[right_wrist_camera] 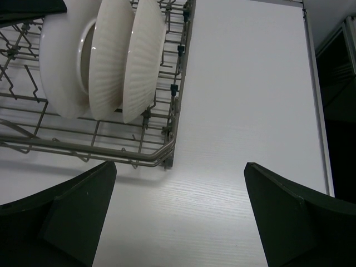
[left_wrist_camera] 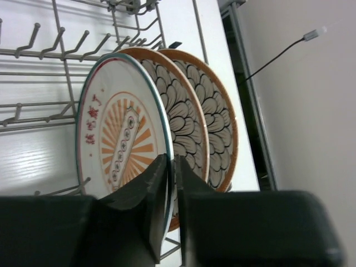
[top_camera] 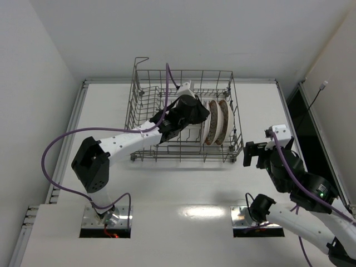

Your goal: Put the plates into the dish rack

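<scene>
The grey wire dish rack (top_camera: 146, 72) stands at the table's far middle. Three plates stand upright side by side among its tines at the right end. The white plate with the orange sunburst (left_wrist_camera: 114, 130) is the leftmost (top_camera: 206, 127). The two brown-rimmed petal plates (left_wrist_camera: 186, 119) (left_wrist_camera: 218, 114) stand just to its right (top_camera: 224, 119). My left gripper (left_wrist_camera: 171, 167) reaches into the rack (top_camera: 200, 114), its fingers closed on the sunburst plate's rim. My right gripper (right_wrist_camera: 179, 167) is open and empty, above bare table by the rack's near right corner (right_wrist_camera: 171, 146). The right wrist view shows the plates' white backs (right_wrist_camera: 111, 55).
The rack's left part holds only tines, with a tall wire loop (top_camera: 142, 59) at its far left corner. A dark gap and a thin cable (top_camera: 317, 97) run along the table's right edge. The white table (top_camera: 178, 183) lies between the rack and the arm bases.
</scene>
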Controlling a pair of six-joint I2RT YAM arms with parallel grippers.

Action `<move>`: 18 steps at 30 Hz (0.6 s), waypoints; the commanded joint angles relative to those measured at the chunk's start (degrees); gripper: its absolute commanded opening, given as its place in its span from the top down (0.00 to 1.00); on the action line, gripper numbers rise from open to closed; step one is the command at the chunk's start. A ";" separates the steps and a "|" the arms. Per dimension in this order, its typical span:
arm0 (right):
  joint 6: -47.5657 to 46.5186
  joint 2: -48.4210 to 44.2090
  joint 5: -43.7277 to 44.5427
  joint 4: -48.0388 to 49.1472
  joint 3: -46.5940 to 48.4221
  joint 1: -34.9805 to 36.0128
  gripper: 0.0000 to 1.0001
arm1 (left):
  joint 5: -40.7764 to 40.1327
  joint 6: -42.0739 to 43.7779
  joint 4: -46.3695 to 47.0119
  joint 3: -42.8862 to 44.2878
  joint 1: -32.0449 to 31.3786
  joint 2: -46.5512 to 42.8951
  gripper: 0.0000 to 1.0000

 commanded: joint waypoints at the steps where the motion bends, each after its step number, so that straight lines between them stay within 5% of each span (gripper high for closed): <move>1: -0.27 0.79 -0.71 2.17 -0.38 -0.13 0.01 | -0.29 -1.57 7.71 0.62 -0.64 -1.69 0.88; 4: -0.27 0.79 -0.71 2.69 -0.38 -0.13 0.01 | -0.28 -1.57 6.66 2.37 -0.64 -1.69 0.56; 6: -0.27 0.79 -0.71 2.69 -0.38 -0.13 0.01 | -0.28 -1.57 6.13 2.99 -0.64 -1.16 0.00; 13: -0.27 0.79 -0.71 2.69 -0.38 -0.13 0.01 | -1.60 0.89 4.73 2.99 -1.17 -3.53 0.00; 18: -0.27 0.79 -0.19 2.69 -0.38 -0.13 0.01 | -3.10 12.03 1.40 9.12 -1.17 -10.28 0.00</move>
